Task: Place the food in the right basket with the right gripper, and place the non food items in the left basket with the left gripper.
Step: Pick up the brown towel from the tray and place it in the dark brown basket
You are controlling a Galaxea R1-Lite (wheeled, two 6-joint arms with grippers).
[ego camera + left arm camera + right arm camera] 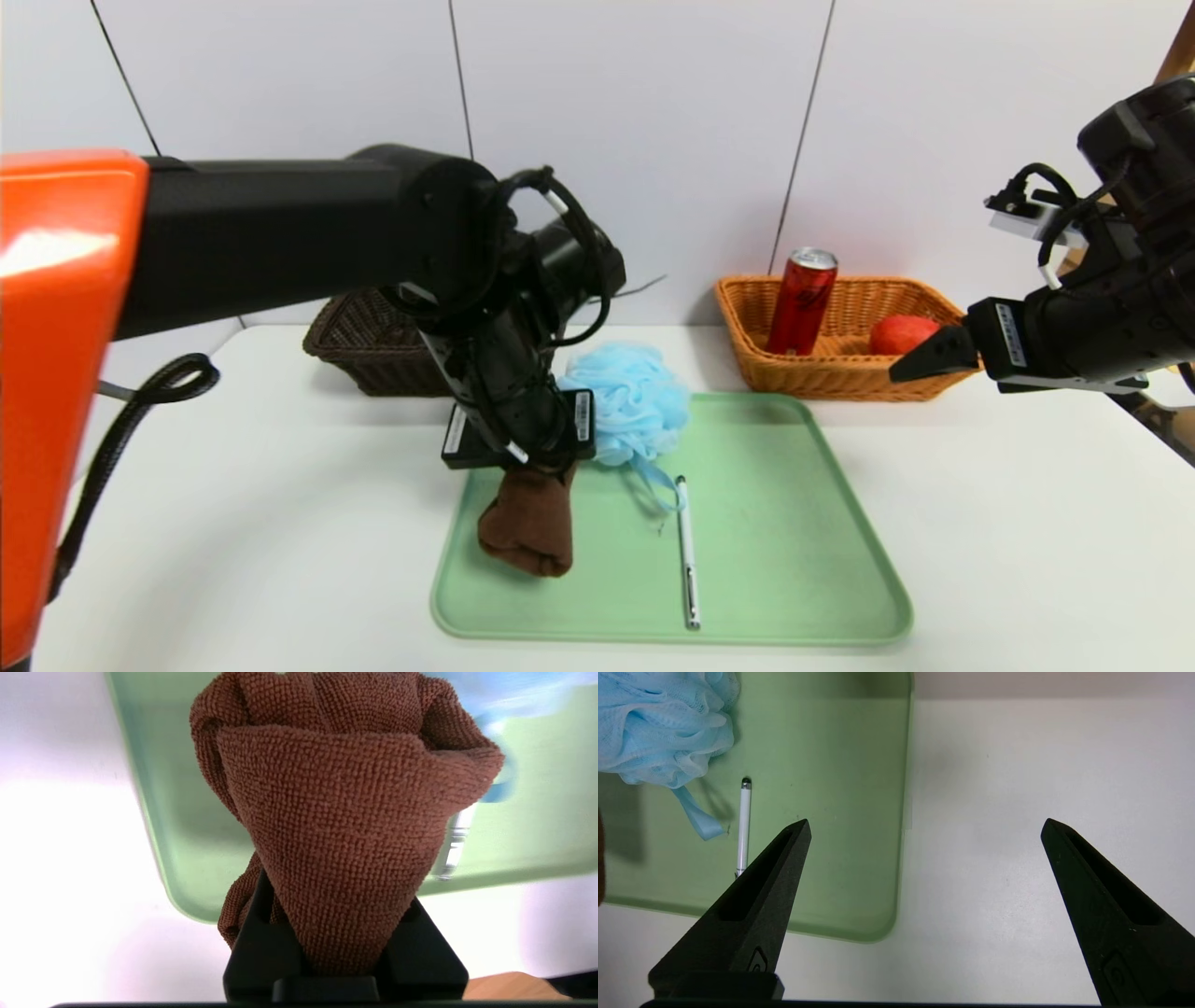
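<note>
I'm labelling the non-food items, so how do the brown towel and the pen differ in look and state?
The towel is brown, thick cloth, while the pen is slim, white and silver. The towel is gripped by the left gripper over the tray; the pen lies untouched on it. The towel is bunched and folded, the pen straight. Neither is in a basket.
</note>
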